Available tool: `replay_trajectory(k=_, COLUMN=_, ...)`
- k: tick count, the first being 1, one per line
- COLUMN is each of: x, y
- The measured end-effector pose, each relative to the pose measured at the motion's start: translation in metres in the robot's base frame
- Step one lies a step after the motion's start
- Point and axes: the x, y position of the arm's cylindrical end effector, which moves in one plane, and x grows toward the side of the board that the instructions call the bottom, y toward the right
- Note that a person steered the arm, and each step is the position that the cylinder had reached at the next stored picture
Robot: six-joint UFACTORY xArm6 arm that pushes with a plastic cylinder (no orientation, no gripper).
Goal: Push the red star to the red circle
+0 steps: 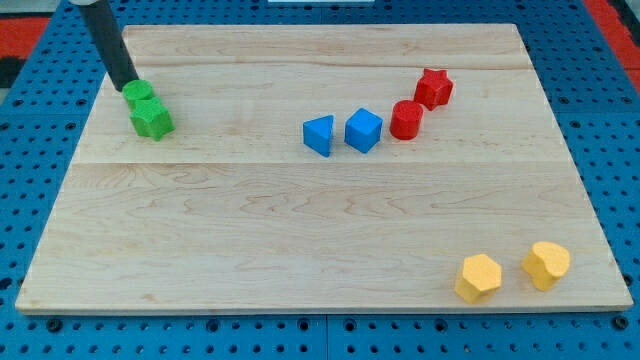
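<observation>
The red star (434,88) lies in the upper right part of the wooden board, touching or almost touching the red circle (407,119), which sits just below and to its left. My tip (126,86) is at the far upper left, right against the top of a green block (139,94), far from both red blocks.
A second green block (152,119) sits just below the first. A blue triangle (319,135) and a blue cube (364,130) lie left of the red circle. Two yellow blocks (479,277) (547,265) sit at the lower right. The board's edge (320,308) borders a blue pegboard.
</observation>
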Motion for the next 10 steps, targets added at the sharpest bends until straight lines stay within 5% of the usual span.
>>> replay_trajectory(k=1, x=0.0, y=0.009)
replay_trajectory(k=5, x=-0.029, y=0.404)
replay_trajectory(k=7, x=-0.005, y=0.503)
replay_trajectory(k=10, x=0.003, y=0.399)
